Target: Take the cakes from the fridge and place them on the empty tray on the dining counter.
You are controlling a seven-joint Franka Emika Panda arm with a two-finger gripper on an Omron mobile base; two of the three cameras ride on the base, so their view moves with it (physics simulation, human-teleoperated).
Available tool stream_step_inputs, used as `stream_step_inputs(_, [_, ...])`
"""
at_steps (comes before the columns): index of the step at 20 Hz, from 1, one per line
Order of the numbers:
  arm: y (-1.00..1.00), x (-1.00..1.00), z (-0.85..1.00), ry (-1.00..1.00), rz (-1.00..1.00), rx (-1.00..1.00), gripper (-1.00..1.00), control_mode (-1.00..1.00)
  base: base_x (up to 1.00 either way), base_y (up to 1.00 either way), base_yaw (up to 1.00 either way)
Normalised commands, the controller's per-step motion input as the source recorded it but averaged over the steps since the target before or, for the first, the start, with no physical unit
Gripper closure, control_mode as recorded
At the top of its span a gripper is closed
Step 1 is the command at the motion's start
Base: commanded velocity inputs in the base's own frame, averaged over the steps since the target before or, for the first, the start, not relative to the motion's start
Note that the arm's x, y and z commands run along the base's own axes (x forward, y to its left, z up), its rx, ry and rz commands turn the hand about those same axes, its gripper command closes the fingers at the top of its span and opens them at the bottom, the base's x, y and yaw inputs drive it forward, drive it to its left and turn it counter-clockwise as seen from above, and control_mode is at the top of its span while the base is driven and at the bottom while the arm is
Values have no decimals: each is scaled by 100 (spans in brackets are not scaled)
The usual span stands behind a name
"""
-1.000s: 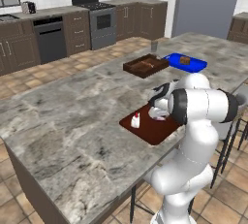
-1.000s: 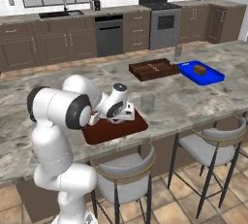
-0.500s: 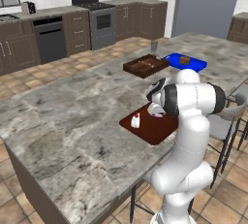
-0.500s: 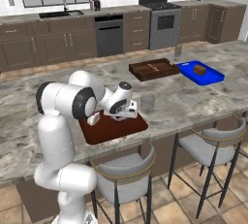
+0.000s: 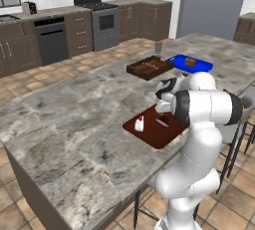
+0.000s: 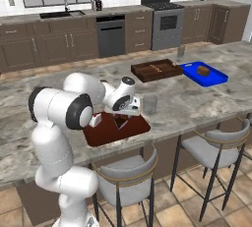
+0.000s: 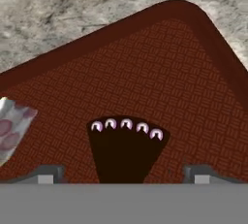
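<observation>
Nearest the base, the white arm folds forward over the near edge of the dining counter [image 5: 74,124], and its gripper [image 7: 124,172] hangs low above the reddish-brown tray [image 5: 149,134], fingers [image 7: 46,173] spread wide apart with nothing between them; in the hand view the chocolate cake [image 7: 127,148], a dark wedge with a row of pinkish dots along its top, lies on the patterned tray floor in the gap between the two fingertips, touched by neither; the same wedge shows in the left base view as a small dark piece [image 5: 162,122] near the middle of the tray; the white cake [image 5: 139,123] with its red top stands on the same tray, toward its left end in the left base view, a little apart from the wedge, and its edge appears at the left margin of the hand view; just beside the tray's right side in the right base view stands a clear glass [image 6: 149,104] on the stone; farther along the counter sits a dark brown sectioned tray [image 6: 156,70], and right of it a bright blue tray [image 6: 209,76] holding a small brown lump [image 6: 202,70]; beyond the counter, against the far wall, a grey stove [image 6: 163,17] stands among dark cabinets.
</observation>
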Motion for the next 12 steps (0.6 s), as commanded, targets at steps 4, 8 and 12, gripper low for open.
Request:
stream_step_inputs(4, [-3,-76,92,-1,0,0,-100,-100,0,0,0])
stream_step_inputs(8, [-9,-92,100,-6,3,0,-100,-100,0,0,0])
stream_step_inputs(12, [-8,-100,100,-15,5,-1,-100,-100,0,0,0])
